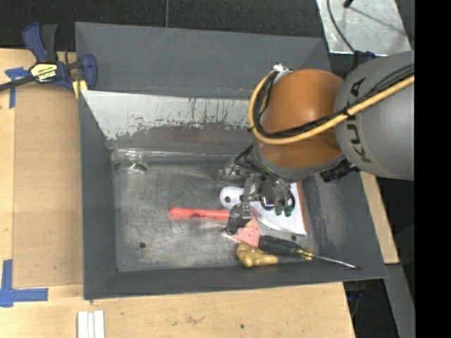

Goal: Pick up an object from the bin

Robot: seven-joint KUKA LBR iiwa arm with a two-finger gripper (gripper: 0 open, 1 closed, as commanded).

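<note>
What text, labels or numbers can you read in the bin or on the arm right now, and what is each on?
"KUKA": on the grey arm housing, right of the orange cover.
White card under the gripper, at the bin's right: dark and green marks, too small to read.
Red-handled tool, black-handled screwdriver, brass piece: no lettering to be seen.

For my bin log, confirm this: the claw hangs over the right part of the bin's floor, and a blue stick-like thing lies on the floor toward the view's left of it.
One mistake: the stick-like thing is red, not blue, as the camera view shows. The claw does hang over the right part of the bin's floor, with the stick to its left there.
</note>
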